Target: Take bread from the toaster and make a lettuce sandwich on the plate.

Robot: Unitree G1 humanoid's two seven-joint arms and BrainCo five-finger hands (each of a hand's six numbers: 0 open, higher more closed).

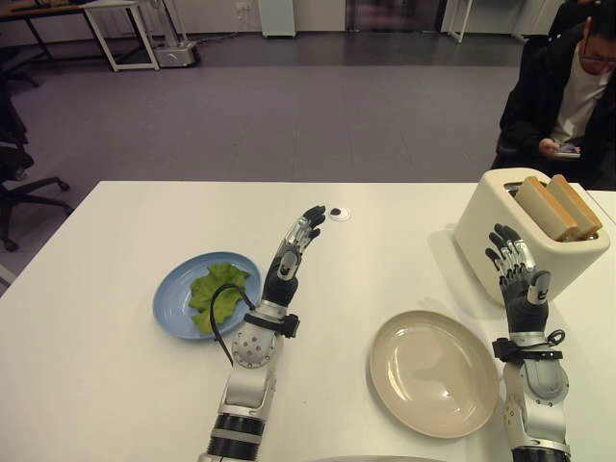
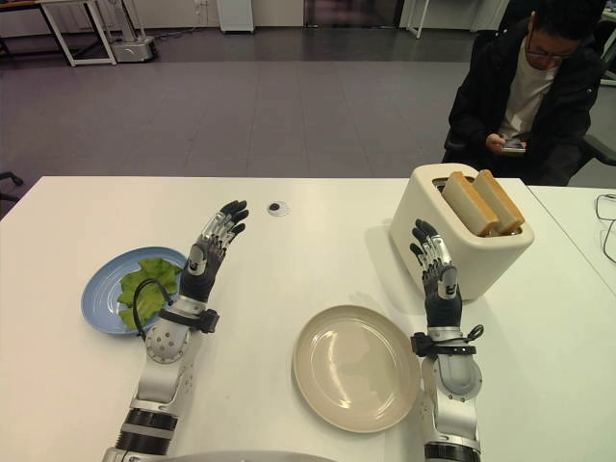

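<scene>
Right hand (image 1: 517, 274): raised above the desk (image 1: 115, 385), fingers spread and pointing up, holding nothing. It stands just in front of the near wall of the cream toaster (image 1: 481, 223); contact with the wall cannot be determined.

Two bread slices (image 1: 558, 207) stand side by side in the toaster's slots, their upper halves protruding above the top.

Left hand (image 1: 294, 250): raised near the desk's centre, fingers extended and slightly fanned, pointing away from the robot, holding nothing.

A beige plate (image 1: 433, 375) lies flat between the two forearms, just beside the right forearm, with nothing on it.

A blue plate (image 1: 166, 300) lies just left of the left wrist and carries a lettuce leaf (image 1: 217, 292).

A small round black-and-white disc (image 1: 339, 214) lies on the desk just beyond the left fingertips.
</scene>
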